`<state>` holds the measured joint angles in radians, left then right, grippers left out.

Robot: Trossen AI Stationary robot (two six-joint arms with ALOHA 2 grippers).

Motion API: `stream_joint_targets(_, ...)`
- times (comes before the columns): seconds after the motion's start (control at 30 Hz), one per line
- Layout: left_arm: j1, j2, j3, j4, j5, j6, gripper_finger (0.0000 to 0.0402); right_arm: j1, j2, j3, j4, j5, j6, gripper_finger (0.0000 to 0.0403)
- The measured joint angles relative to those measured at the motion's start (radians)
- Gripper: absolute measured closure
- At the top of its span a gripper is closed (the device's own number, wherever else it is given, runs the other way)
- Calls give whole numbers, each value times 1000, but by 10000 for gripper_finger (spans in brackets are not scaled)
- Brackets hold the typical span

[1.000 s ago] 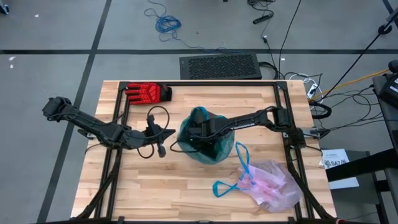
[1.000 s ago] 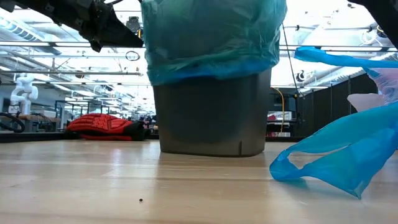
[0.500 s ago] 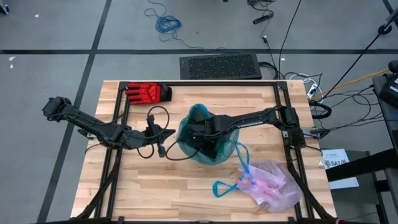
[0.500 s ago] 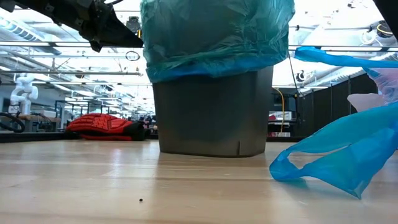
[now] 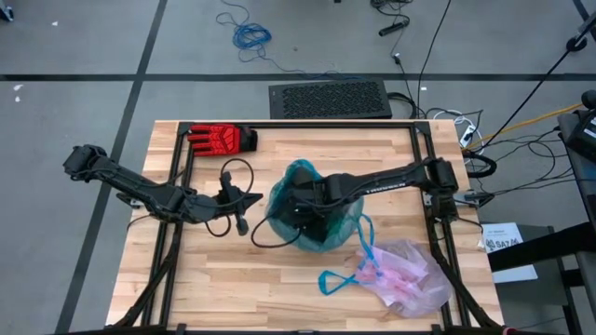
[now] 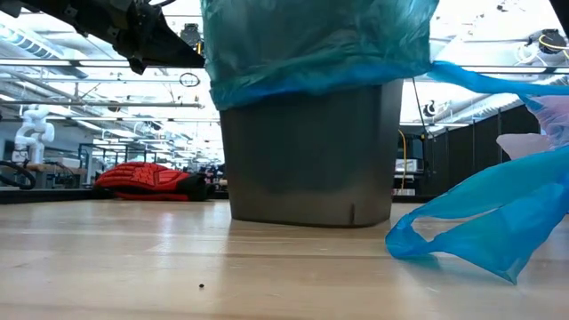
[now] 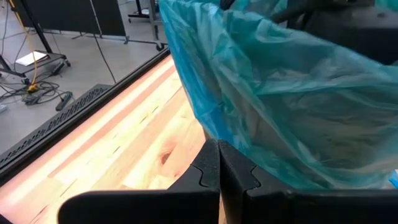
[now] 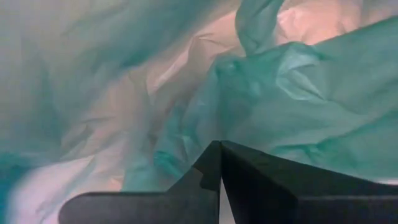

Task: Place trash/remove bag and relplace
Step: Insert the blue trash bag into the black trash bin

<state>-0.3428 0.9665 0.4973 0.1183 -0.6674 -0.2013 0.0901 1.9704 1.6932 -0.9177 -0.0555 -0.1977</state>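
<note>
Pale pink plastic bag (image 5: 407, 279) lies removed near the table's front-right corner — teal-green replacement liner (image 5: 307, 216) fitted over grey bin (image 6: 307, 156); right gripper (image 5: 303, 207) inside, fingers pressed together — seating unfinished.

The worktop (image 5: 279, 270) is pale wood planking, smooth and faintly sheened. The teal-green bag (image 6: 311, 44) is thin, crinkled, glossy plastic film (translucent in places) over a matt grey plastic bin (image 6: 307, 156). The pink-white bag (image 5: 410, 279) is filmy plastic; the red glove (image 5: 222, 140) looks ribbed.

I see a red glove (image 5: 222, 139) lying at the far left of my wooden table (image 5: 279, 279). A grey bin (image 6: 307, 151) lined with a teal-green bag (image 5: 296, 177) stands mid-table. A black floor mat (image 5: 330, 99) lies beyond the far edge.
</note>
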Motion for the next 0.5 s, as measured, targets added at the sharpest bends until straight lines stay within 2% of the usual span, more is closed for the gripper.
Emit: stream_joint_targets(0.5,0,0,0,0,0,-1,402,4,-29,0,33,32,-3,403)
